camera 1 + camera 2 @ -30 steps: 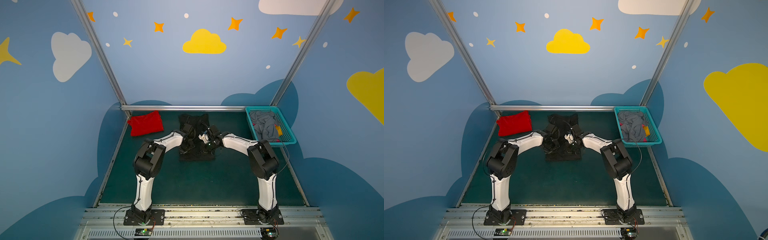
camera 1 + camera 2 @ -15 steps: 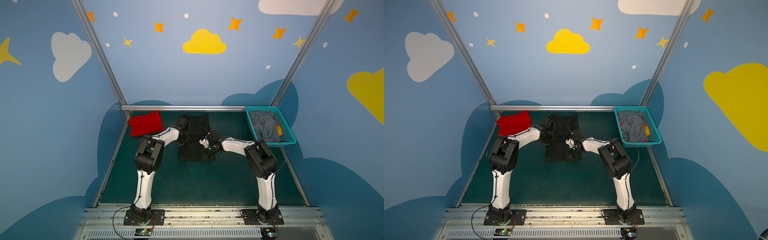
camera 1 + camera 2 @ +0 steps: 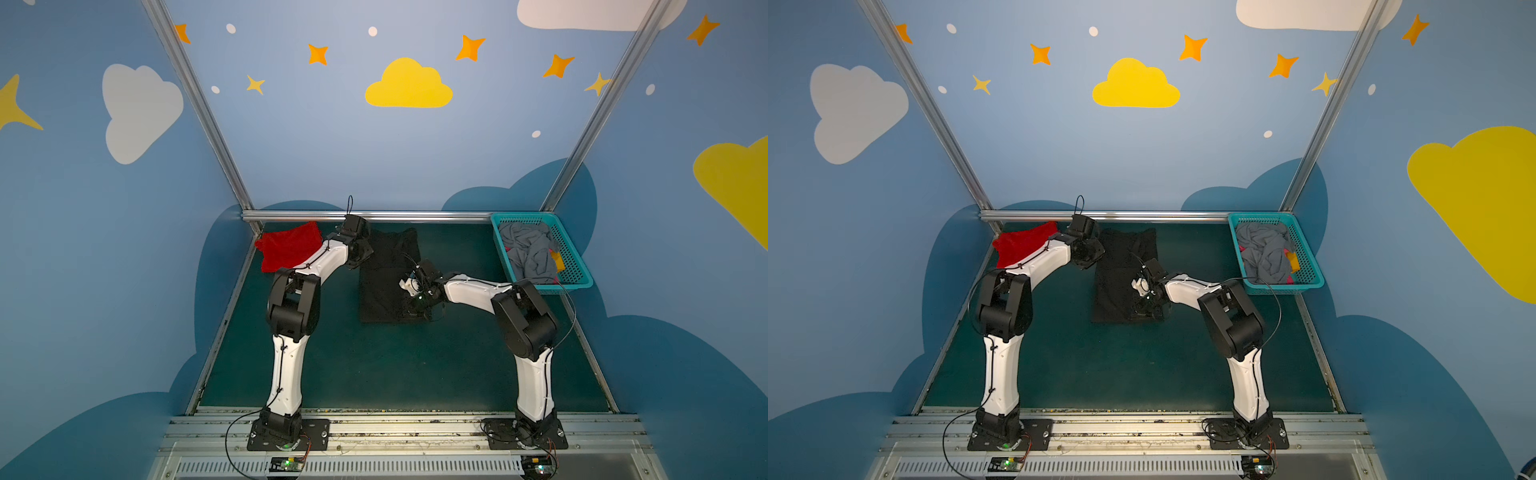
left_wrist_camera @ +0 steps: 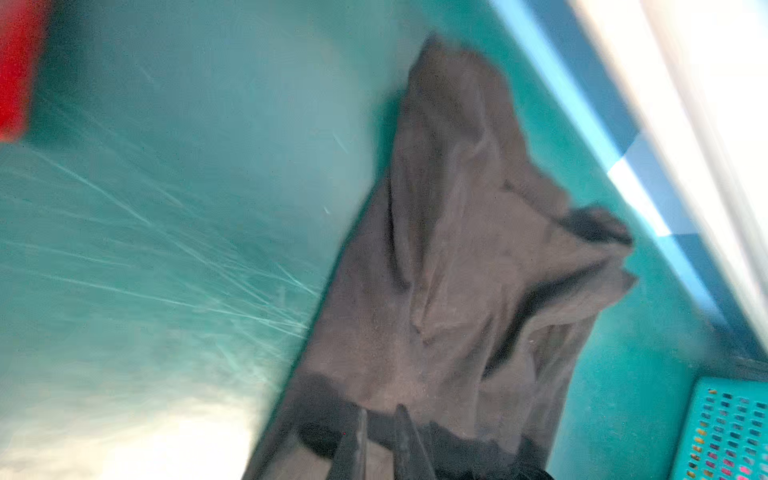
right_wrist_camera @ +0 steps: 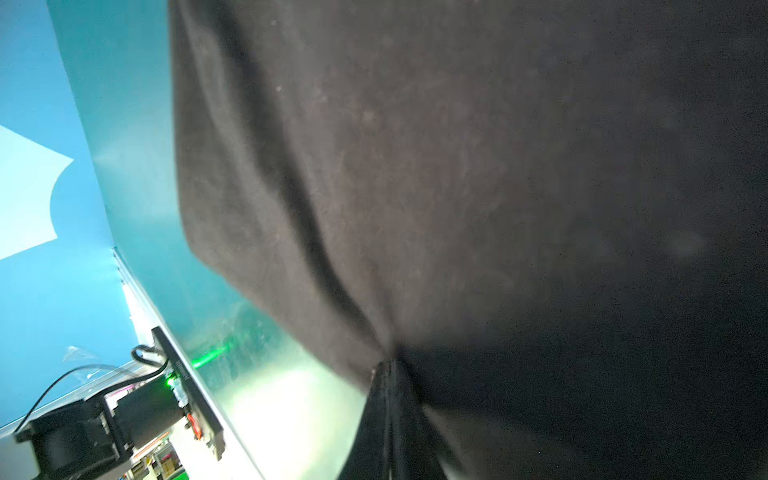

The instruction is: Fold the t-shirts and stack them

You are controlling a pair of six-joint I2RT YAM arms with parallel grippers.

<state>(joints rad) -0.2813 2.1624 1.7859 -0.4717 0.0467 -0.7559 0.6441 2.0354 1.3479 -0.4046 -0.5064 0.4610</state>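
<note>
Black t-shirt (image 3: 384,274) lies as a strip mid-tabletop (image 3: 374,365), long axis near-to-far; right hand (image 5: 388,370) is clamped on its near right corner, left hand (image 4: 382,419) is at the far left edge, barely parted, grip unclear, so the fold probably runs away from the robot; red t-shirt (image 3: 289,245) lies far left.
</note>
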